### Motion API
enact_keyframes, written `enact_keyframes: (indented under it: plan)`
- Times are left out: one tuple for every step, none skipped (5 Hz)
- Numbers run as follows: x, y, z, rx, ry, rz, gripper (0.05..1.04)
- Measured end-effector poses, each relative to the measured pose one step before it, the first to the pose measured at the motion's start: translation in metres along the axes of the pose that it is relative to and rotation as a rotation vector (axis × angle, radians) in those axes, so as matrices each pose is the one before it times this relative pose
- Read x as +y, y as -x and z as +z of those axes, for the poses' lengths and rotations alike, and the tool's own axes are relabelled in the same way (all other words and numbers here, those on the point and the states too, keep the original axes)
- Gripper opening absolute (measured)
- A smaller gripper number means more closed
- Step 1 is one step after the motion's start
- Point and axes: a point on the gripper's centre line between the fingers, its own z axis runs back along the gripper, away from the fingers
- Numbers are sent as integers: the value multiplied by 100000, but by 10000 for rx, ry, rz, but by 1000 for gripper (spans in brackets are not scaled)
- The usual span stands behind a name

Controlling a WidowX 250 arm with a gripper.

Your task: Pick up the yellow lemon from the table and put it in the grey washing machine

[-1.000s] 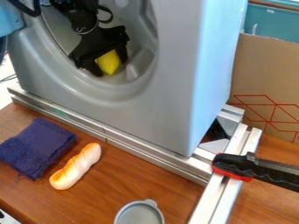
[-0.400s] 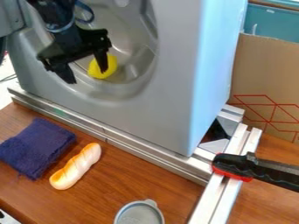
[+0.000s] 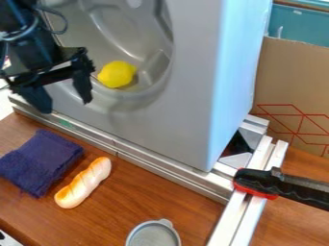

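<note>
The black gripper hangs at the left, in front of the grey machine's round opening, its two fingers spread wide with nothing between them. A yellow lemon-like object lies inside the drum on its lower part, to the right of the gripper and apart from it. On the wooden table below are a dark blue cloth and, at its right, a bread-shaped toy with orange-brown patches.
A grey round lid or dish lies near the front edge. Metal rails run along the machine's base, with a black and red clamp on the right one. A cardboard box stands behind at the right.
My gripper has let go of the yellow object and moved out of the drum, left and somewhat down. The yellow object rests in the drum; cloth and bread have not moved.
</note>
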Motion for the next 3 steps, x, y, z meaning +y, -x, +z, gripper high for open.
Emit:
enact_keyframes:
  plan:
    - [1527, 3007, 1731, 1263, -701, -1188, 996]
    - [1125, 1968, -137, 1084, -638, -766, 996]
    - [715, 76, -1246, 645, -424, -598, 996]
